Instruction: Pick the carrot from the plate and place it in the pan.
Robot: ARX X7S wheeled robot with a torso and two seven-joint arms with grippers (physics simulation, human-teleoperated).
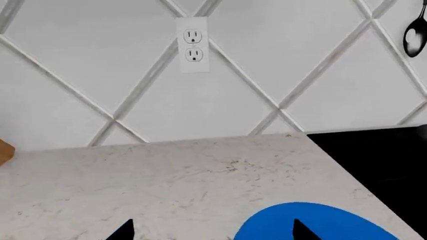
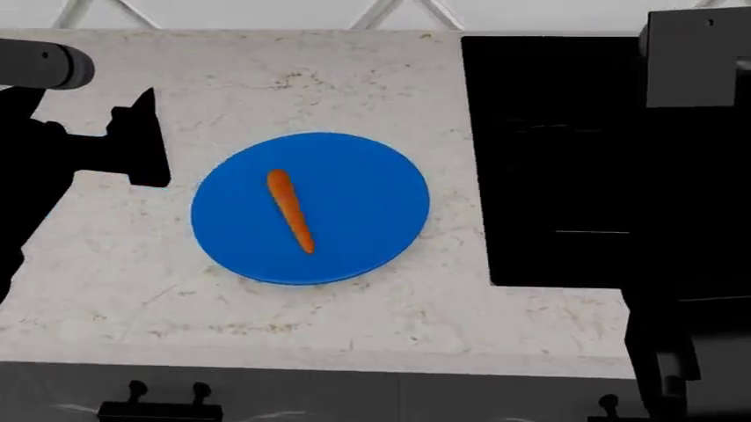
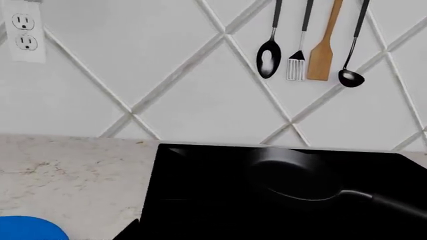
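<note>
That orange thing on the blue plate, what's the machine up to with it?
It's a carrot, lying on the plate on a kitchen counter. The robot is meant to move it into the black pan sitting on the stovetop beside the counter. Nothing is being held yet: the left gripper hovers beside the plate, not touching the carrot.

I get flat, even, bright light in all three views, sharp edge to edge with no blur or glare. Shadows are almost nil; the black cooktop (image 2: 551, 158) swallows detail, so the pan (image 3: 293, 175) barely separates from it.
</note>
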